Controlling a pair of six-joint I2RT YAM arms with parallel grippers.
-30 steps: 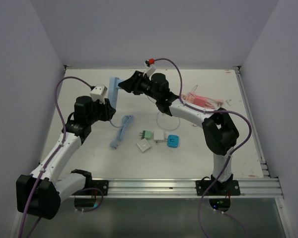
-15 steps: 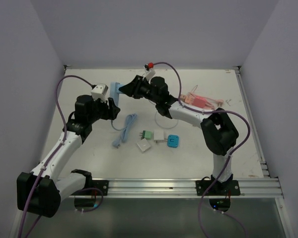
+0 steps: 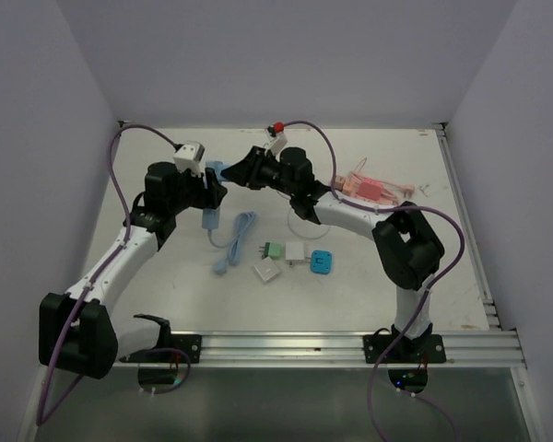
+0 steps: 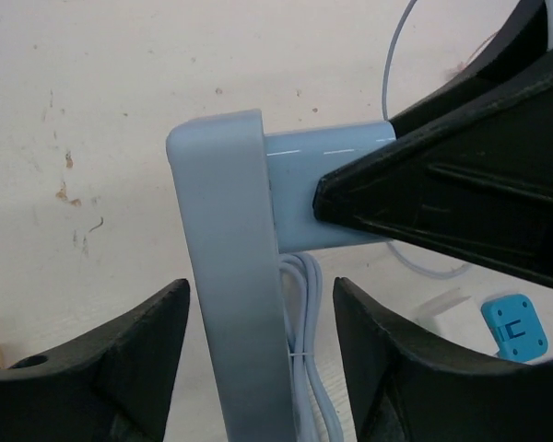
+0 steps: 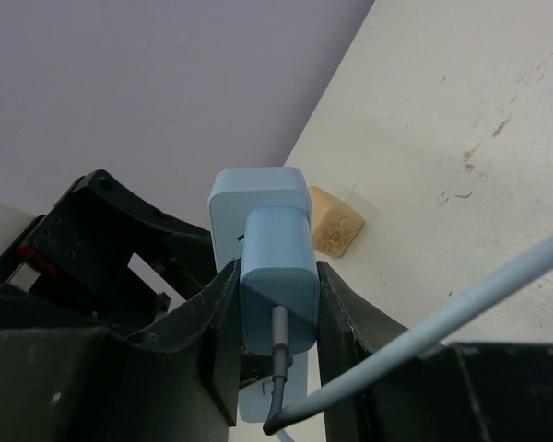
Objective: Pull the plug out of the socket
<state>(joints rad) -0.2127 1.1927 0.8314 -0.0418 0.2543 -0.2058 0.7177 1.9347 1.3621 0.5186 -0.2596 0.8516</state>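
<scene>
Right gripper meets the left gripper at the socket, back-left. Left wrist: socket between the fingers, squeeze unclear. Right wrist: jaws pinch the seated plug. Pull straight back, no twisting!

I log: socket left of centre, over far half of table. Plug on its right face. Cable just nearer. Adapter cluster right of cable.

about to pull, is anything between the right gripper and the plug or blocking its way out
Nothing visible. The right gripper clamps the plug, which is seated in the socket; only its own cable trails behind it.
</scene>
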